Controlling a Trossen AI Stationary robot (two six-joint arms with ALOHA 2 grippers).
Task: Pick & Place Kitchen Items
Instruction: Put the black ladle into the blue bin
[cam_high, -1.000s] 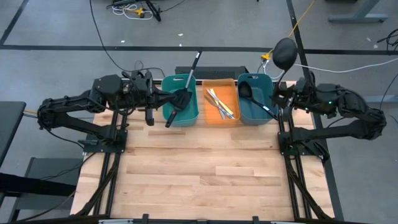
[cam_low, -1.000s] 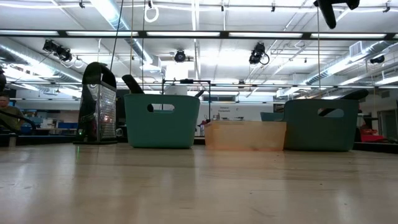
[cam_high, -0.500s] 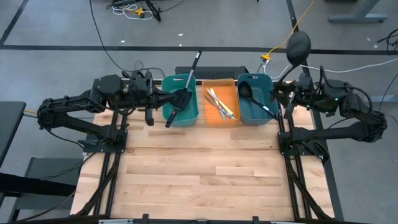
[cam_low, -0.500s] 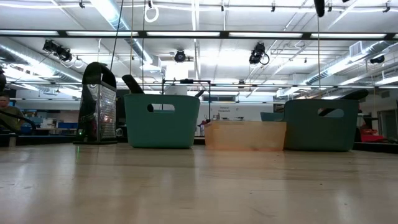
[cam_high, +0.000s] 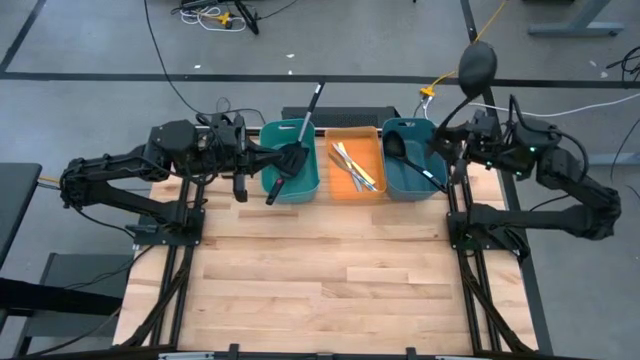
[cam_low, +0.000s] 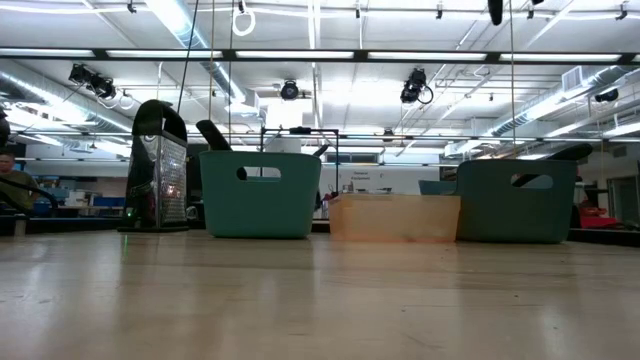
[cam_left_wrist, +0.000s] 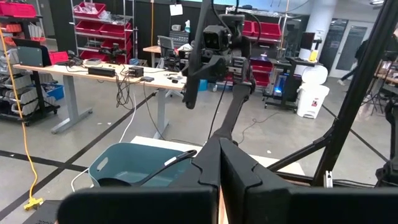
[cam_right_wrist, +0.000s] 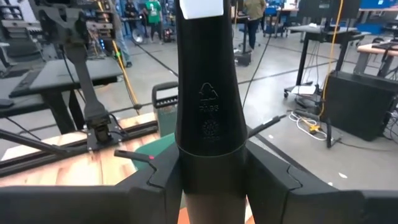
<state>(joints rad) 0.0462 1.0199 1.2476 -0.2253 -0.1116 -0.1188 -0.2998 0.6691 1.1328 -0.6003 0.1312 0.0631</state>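
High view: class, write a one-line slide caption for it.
Right gripper lifts a long-handled black ladle above the right teal plastic bin; left gripper waits shut beside the left teal bin.

Bins: two teal (cam_high: 290, 170) (cam_high: 410, 172), one orange (cam_high: 355, 185). Ladles: two seen, one raised at right (cam_high: 477, 66), one in right bin (cam_high: 398, 147). Spatula: one, left bin (cam_high: 292, 163). Sticks (cam_high: 352, 165): count unclear.

Seen from above: right gripper (cam_high: 452, 150) clamped on a black ladle (cam_high: 476, 66), bowl raised. Below it, a teal bin (cam_high: 408, 160).
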